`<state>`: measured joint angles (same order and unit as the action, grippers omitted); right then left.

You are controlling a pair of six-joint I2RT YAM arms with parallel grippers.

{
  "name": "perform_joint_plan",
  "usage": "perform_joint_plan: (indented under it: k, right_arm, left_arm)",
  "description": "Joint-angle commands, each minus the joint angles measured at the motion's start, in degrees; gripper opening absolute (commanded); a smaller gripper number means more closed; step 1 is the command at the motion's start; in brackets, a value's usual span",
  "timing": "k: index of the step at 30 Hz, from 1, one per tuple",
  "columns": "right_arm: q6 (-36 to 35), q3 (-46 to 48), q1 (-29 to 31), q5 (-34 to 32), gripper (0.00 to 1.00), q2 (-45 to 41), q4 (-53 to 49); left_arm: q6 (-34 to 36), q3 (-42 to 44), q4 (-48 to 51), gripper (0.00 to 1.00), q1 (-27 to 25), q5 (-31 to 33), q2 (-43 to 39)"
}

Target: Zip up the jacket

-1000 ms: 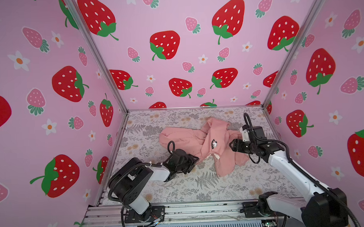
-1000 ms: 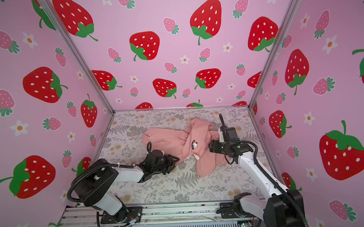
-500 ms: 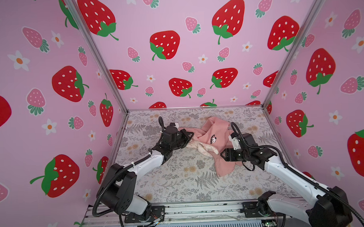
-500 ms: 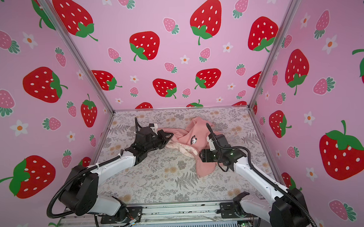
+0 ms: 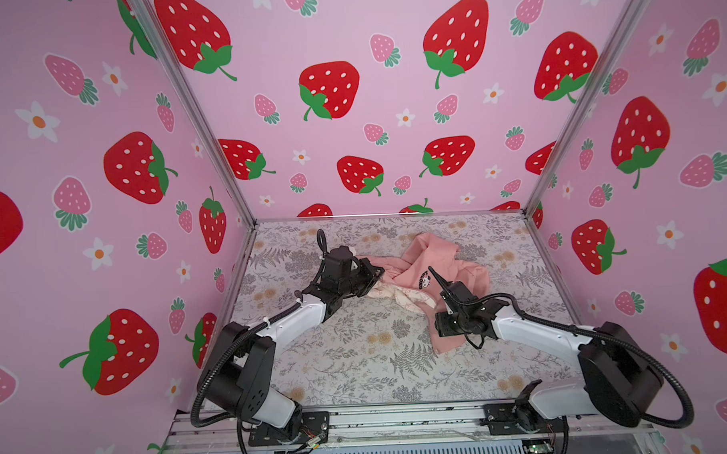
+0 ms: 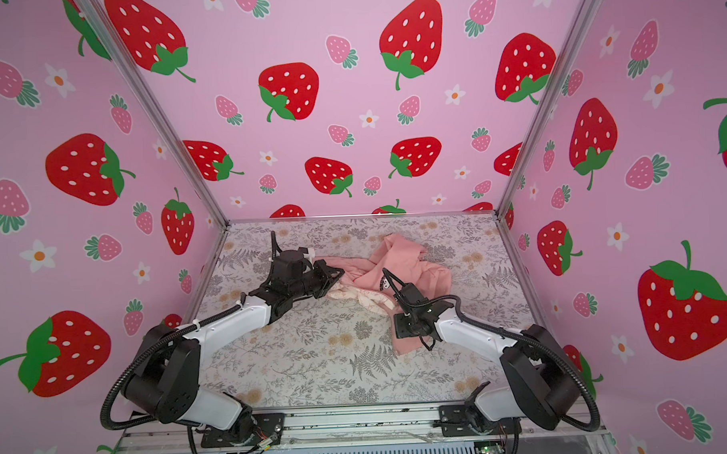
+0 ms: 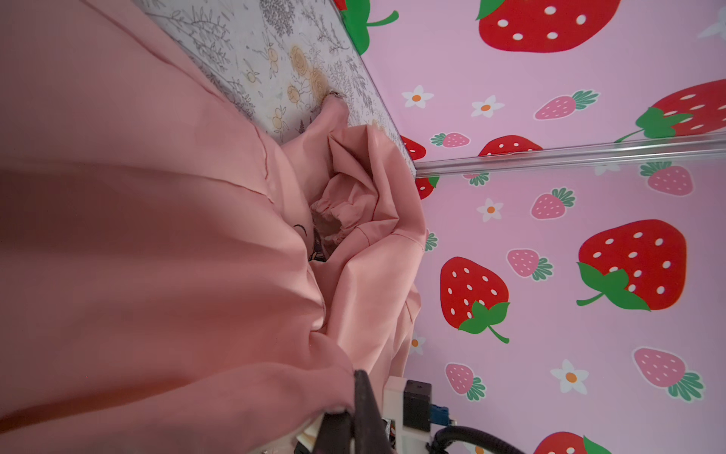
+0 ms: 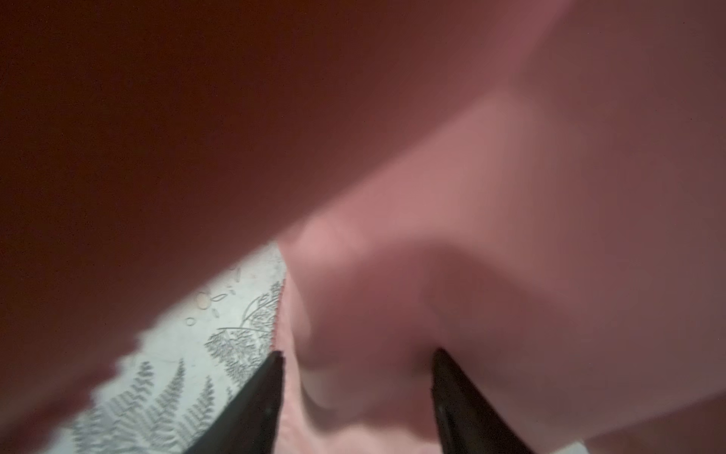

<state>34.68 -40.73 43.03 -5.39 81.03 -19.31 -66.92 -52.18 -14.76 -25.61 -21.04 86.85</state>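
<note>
Left gripper (image 5: 376, 273) has swung rearward and is now clamped on the jacket (image 5: 459, 270) edge, which stretches away from its tips, baring the lining (image 5: 397, 295). Right gripper (image 8: 358, 351), jaws apart, straddles a fold. Zipping has not begun.

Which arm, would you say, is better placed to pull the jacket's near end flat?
Right, probably: the right gripper straddles a fold at the near end of the jacket; the left gripper is shut on its left part.
</note>
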Motion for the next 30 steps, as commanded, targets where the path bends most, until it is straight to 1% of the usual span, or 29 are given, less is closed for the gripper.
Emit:
perform_joint_plan:
  k: [1,3,4,7,10,14,16,18,20,24,25,27,30]
  right_arm:
    - [1.7,0.1,0.3,-3.0,0.25,0.4,3.5]
    - [1.9,-0.5,0.3,-3.0,0.06,-0.3,3.3]
    - [1.9,-1.0,0.3,-3.3,0.00,-0.9,2.8]
    - [1.5,-3.0,0.2,-3.5,0.00,-4.9,0.6]
    - [0.3,-5.8,0.2,-1.9,0.00,-11.8,-3.7]
    - [-2.8,-10.5,0.2,2.2,0.00,-20.0,-8.8]
    - [-4.4,-13.0,0.3,5.1,0.00,-22.0,-11.5]
    - [-6.3,-15.7,0.3,9.4,0.00,-23.2,-14.1]
    - [-6.8,-17.6,0.3,12.8,0.00,-24.6,-15.8]
    - [-7.4,-20.9,0.3,21.9,0.00,-28.5,-16.0]
    - [-7.4,-21.6,0.3,23.7,0.00,-30.7,-15.7]
    - [-7.8,-22.9,0.2,26.8,0.00,-32.8,-15.4]
    - [-9.2,-23.5,0.3,29.7,0.00,-34.1,-16.0]
  left_arm:
    - [1.7,-4.6,1.7,0.00,1.2,-1.7,-0.2]
    - [2.4,-6.5,3.0,0.00,2.0,-2.5,0.0]
    - [2.9,-7.6,3.8,0.00,2.3,-2.7,0.1]
    - [5.9,-13.1,8.3,0.00,3.6,-3.3,0.8]
    - [9.8,-20.9,14.1,0.00,5.3,-3.7,2.3]
    - [14.1,-34.3,20.3,0.00,8.1,-5.4,7.2]
    - [15.7,-42.1,23.7,0.00,9.2,-6.8,10.8]
    - [17.3,-50.6,26.8,0.00,10.1,-8.0,15.1]
    - [17.9,-58.3,29.2,0.00,10.7,-8.8,18.9]
    - [18.1,-73.0,33.4,0.00,11.4,-9.5,25.9]
    - [18.1,-76.7,34.5,0.00,11.5,-9.7,27.5]
    - [17.6,-85.7,37.2,0.00,11.8,-9.9,31.4]
    - [16.5,-95.3,39.3,0.00,12.2,-9.7,36.3]
